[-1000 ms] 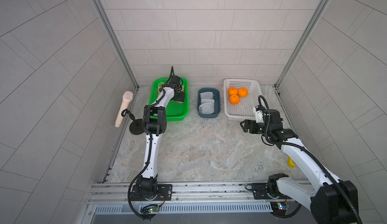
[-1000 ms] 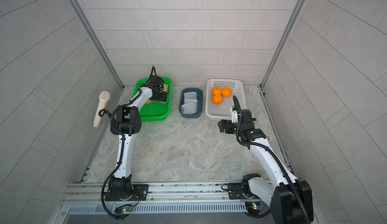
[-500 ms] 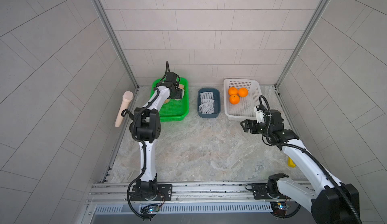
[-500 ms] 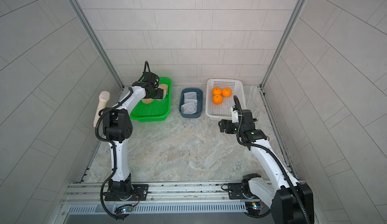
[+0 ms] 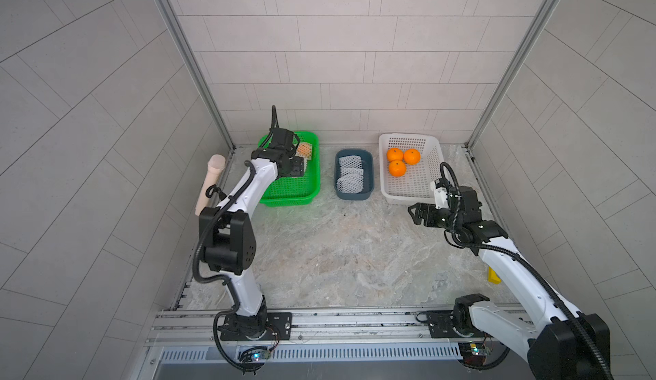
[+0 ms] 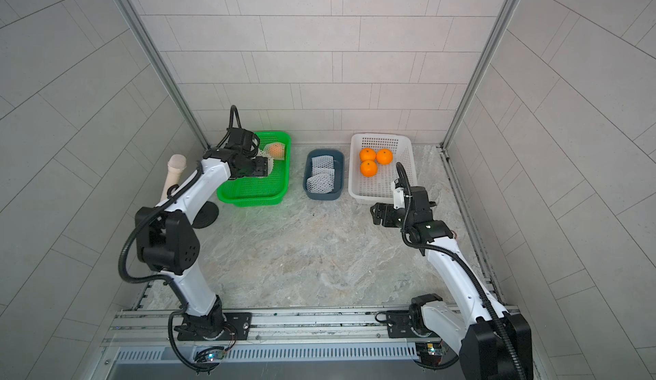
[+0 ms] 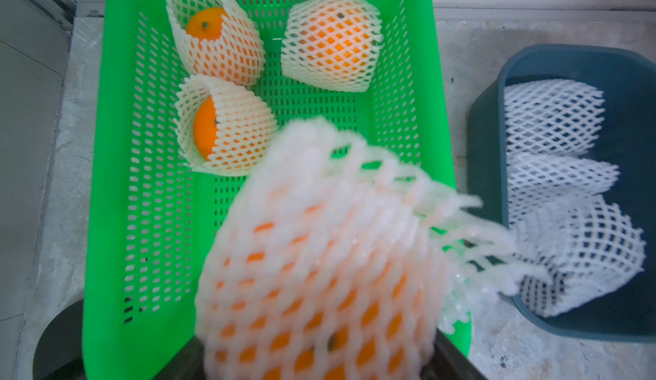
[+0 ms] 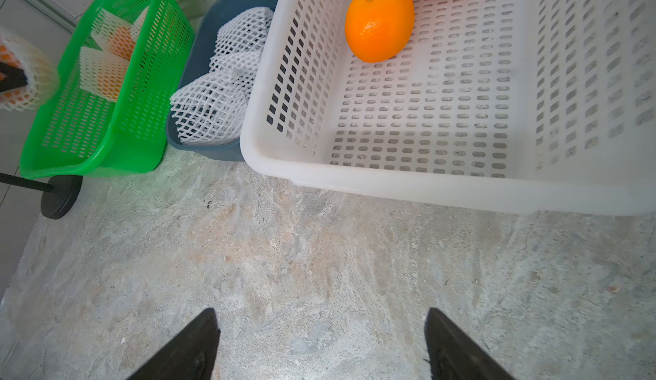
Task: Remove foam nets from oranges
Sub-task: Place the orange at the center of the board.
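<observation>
Done: three oranges [image 5: 397, 168] bare in white basket [image 5: 413, 187] at 1 o'clock, foam nets [image 5: 350, 177] binned at 12. To strip: three in green basket [image 5: 287, 200] at 11, plus netted orange [image 7: 319, 271] pinched by left gripper [image 6: 265, 171]; right gripper [image 8: 321, 316] spread, empty

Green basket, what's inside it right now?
Three netted oranges lie in the green basket, toward its wall end. A fourth netted orange, gripped by the left gripper, hangs over it and hides part of the basket beneath in the left wrist view.
</observation>
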Robot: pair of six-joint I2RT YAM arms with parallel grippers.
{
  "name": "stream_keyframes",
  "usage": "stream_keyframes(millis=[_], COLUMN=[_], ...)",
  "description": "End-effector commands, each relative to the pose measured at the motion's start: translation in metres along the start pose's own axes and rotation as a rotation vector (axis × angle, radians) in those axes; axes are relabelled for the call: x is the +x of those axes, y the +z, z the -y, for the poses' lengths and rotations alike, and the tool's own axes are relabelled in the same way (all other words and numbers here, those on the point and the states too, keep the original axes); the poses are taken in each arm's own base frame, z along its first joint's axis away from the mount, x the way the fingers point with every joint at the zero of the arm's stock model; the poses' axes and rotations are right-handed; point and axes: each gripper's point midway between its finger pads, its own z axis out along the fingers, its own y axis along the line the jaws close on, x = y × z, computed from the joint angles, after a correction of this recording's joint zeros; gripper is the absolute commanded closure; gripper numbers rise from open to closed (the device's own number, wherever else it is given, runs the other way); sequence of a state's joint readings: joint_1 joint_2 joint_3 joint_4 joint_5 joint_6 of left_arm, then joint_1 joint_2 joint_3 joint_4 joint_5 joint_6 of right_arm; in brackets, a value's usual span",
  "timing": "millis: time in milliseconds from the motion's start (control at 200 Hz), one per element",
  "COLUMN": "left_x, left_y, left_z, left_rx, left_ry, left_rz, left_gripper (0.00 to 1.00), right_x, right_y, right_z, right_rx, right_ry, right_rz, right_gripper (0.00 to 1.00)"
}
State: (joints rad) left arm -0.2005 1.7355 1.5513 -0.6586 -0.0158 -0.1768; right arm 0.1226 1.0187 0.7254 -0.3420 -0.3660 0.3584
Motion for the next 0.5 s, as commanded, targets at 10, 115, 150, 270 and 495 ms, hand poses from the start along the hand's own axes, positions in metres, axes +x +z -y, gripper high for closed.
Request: stream_keyframes(millis=[10,115,150,270,495], left_x=[0.012,0.035,0.044,0.074,0.131], left_y=[-0.033,-0.048,-0.05,-0.053,-0.024], left_z=[0.029,0.062,0.076,0.109,0.15], left_rx=[0.039,0.089,0.112,0.143,0.171], left_ry=[0.019,0.065,0.089,0.145,0.158], left_rz=[0.071,0.088,0.089,0.061,-0.035], left_gripper=[0.34,0.34,0.34,0.34,0.34], right_x=[0.001,0.0,-0.001,0.001,0.003], right_y=[-0.001,0.0,0.0,0.001,0.001], right_z=[0.0,0.001,0.001,0.002,0.004], right_rx=[0.002,0.007,0.008,0.01,0.017], right_ry=[-0.011,-0.011,-0.011,-0.01,-0.006], right_rz=[0.011,0.013,0.014,0.009,0.013], right_gripper=[0.08,0.08,0.08,0.08,0.08])
